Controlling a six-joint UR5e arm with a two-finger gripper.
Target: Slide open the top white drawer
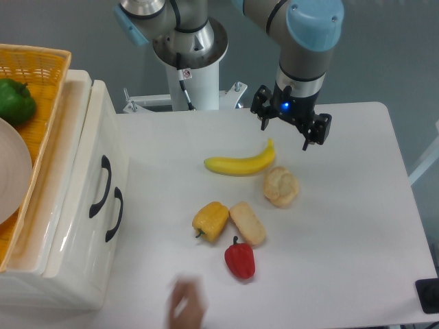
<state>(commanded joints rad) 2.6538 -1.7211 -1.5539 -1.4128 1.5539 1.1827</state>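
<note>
gripper point(285, 134) hangs released above the banana point(239, 164), well apart from the drawer point(95, 185); approach comes next, reaching its handle point(103, 186).

Cabinet point(62, 226) at worktop point(343, 260) left edge, top drawer point(82, 185) above lower drawer point(113, 226). Basket point(41, 75) on cabinet, holding plate point(10, 171) and green pepper point(15, 101). Mid-worktop: banana point(240, 163), bun point(280, 186) right of it; yellow pepper point(210, 221), bread point(247, 223), red pepper point(239, 260) in front. Gripper point(284, 136) above, behind banana.
</note>
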